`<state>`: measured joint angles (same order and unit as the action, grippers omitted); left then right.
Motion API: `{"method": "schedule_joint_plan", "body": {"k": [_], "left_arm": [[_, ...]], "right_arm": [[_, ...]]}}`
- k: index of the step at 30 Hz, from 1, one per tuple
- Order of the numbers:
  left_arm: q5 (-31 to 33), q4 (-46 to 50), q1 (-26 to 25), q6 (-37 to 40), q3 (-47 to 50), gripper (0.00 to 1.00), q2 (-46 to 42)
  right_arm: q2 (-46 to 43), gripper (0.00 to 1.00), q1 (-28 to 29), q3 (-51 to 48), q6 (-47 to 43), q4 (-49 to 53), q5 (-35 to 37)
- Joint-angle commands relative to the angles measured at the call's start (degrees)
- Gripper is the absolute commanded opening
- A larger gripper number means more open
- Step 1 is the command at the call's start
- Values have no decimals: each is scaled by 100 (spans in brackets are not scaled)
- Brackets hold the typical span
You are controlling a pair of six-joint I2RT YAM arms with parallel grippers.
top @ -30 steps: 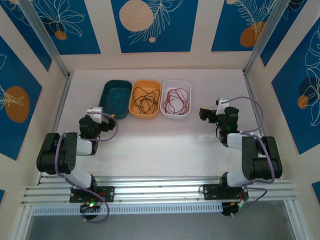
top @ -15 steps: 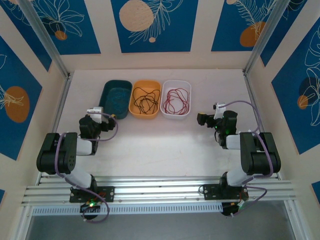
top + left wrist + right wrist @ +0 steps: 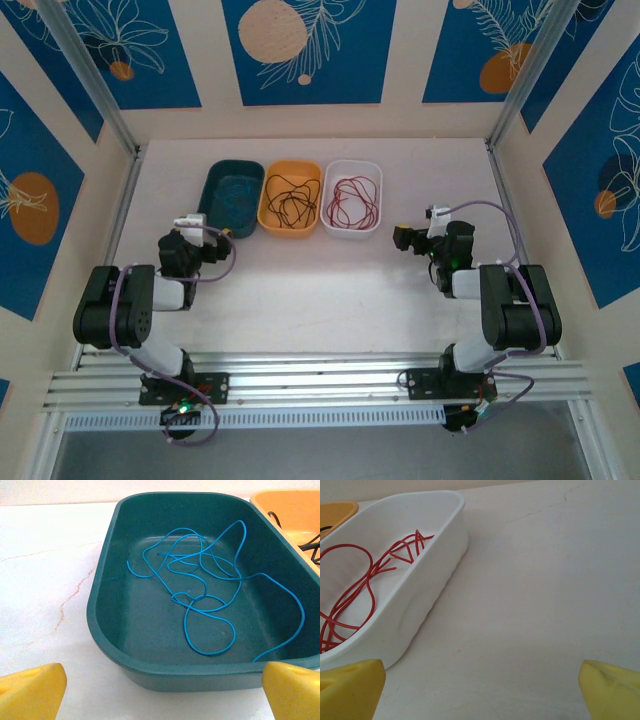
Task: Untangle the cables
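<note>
Posture low, folded; left end effector (image 3: 162, 692) and right end effector (image 3: 480, 687) wide apart.

Left arm (image 3: 115, 305) and right arm (image 3: 515, 310) are sitting folded low, elbows tucked back over the bases, forearms reaching forward. Left gripper (image 3: 208, 234) is pointing forward-right with jaws standing wide apart and gripping nothing, its yellow pads (image 3: 30, 692) sitting at the bottom corners of the left wrist view. Right gripper (image 3: 403, 237) is pointing forward, jaws likewise spread wide and holding nothing, yellow fingertips (image 3: 610, 687) at the bottom corners.
</note>
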<state>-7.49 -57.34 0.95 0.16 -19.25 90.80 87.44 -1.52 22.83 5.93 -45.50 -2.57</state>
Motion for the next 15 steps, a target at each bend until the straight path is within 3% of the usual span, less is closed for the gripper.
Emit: {"method": "schedule_joint_plan", "body": {"k": [1, 15], "left_arm": [[-148, 66, -39, 80, -97, 100, -98], [-133, 76, -43, 82, -95, 100, -98]], "right_arm": [[-25, 99, 20, 69, -128, -118, 19], [-24, 99, 20, 70, -129, -124, 20]]}}
